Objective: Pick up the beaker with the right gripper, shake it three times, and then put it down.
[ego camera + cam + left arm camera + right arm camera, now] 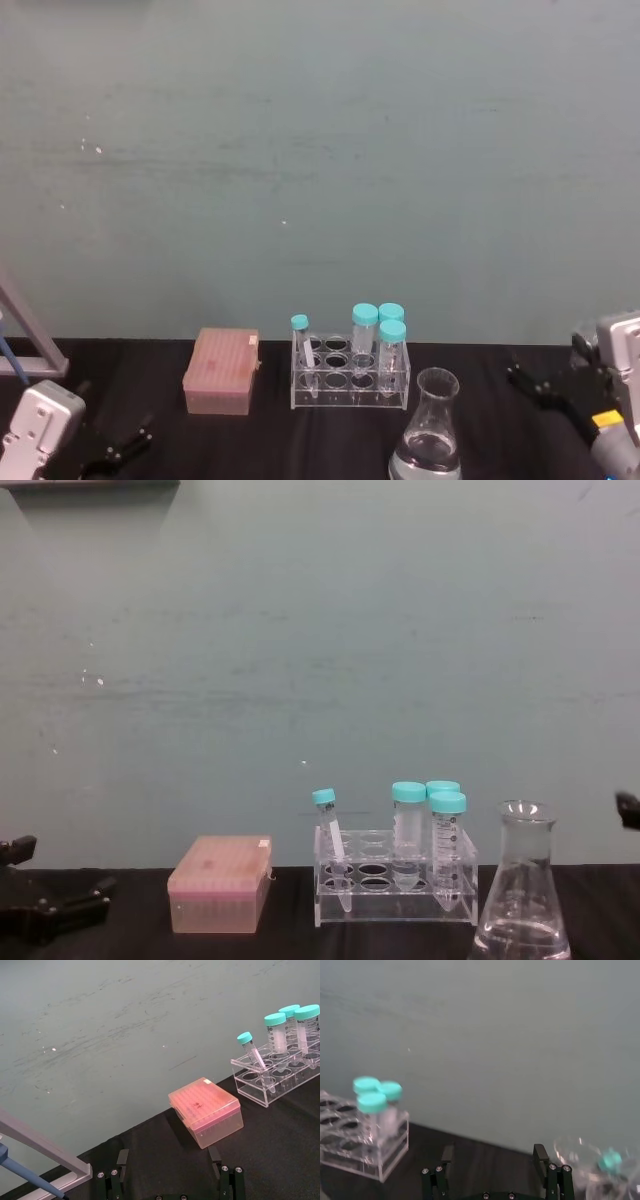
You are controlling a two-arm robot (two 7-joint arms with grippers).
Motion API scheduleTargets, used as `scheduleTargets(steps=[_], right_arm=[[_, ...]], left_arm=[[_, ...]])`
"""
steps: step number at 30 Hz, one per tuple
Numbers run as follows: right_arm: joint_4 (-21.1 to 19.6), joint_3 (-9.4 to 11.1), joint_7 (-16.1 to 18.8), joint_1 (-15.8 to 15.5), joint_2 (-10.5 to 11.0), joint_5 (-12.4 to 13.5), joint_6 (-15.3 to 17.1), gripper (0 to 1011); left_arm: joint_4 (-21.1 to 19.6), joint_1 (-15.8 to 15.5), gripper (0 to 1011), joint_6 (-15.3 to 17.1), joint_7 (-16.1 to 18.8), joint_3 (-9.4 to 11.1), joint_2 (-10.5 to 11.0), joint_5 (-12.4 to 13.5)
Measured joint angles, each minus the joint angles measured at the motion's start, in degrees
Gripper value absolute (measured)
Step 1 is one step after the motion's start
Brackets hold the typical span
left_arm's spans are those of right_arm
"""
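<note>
The beaker [432, 428] is standing upright on the dark table [270, 440], at the near edge and right of centre, with a little clear liquid pooling in its wide base. It is sitting just in front of the right end of the clear tube rack [350, 378], and in the chest view the beaker [522, 890] is rising taller than the rack [395, 885] beside it. Nothing is touching it.

The right gripper [550, 388] is hovering to the right of the beaker, well apart from it, above the table's right side. In the right wrist view its two black fingers [542, 1156] are standing spread apart with nothing between them, so the jaws are released.

The left gripper [118, 448] is hovering low at the near left corner of the table. In the left wrist view its fingers [122, 1157] are also standing wide apart and holding nothing.

The rack is carrying teal-capped tubes [378, 335]: three larger ones clustering at its right end and a thin one [302, 345] leaning at its left. A pink box [221, 372] is sitting left of the rack, near it but not touching.
</note>
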Motion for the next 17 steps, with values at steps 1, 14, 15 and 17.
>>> scheduleTargets(steps=[1,14,15,17], right_arm=[[0.1,0.2,-0.1,-0.1,-0.2,0.1,0.8,1000],[0.3,1.0,0.3,-0.5,-0.6,1.1,2.8,1000],[0.3,1.0,0.3,-0.5,-0.6,1.1,2.7,1000],[0.2,0.9,0.4,-0.5,-0.6,1.1,2.7,1000]], left_arm=[[0.0,0.0,1000,0.0,0.0,0.0,0.0,0.0],[0.0,0.0,1000,0.0,0.0,0.0,0.0,0.0],[0.0,0.0,1000,0.0,0.0,0.0,0.0,0.0],[0.0,0.0,1000,0.0,0.0,0.0,0.0,0.0]])
